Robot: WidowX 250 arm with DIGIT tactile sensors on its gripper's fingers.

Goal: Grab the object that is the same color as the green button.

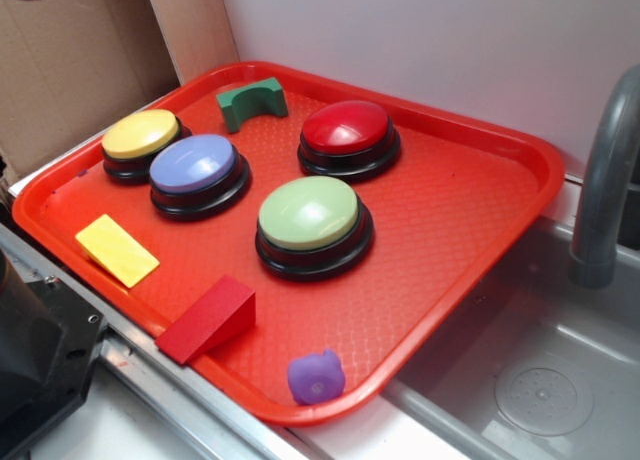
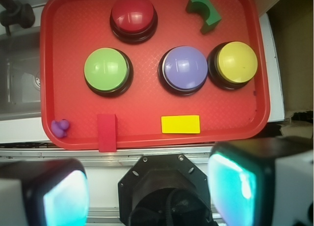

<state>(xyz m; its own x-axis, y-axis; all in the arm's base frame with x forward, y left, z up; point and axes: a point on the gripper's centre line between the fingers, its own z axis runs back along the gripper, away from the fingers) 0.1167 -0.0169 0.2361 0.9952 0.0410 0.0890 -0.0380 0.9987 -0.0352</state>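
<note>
- Your claw (image 2: 147,186) hangs spread wide, empty, back from the tray (image 2: 147,132).
- The green block (image 2: 206,12) lies at the far corner, beyond the yellow button (image 2: 237,63), well apart from the green button (image 2: 105,70).

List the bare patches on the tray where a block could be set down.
Tray: bare right of the red button and green button, toward the sink. Crowded around the yellow button and purple button, which touch.
</note>
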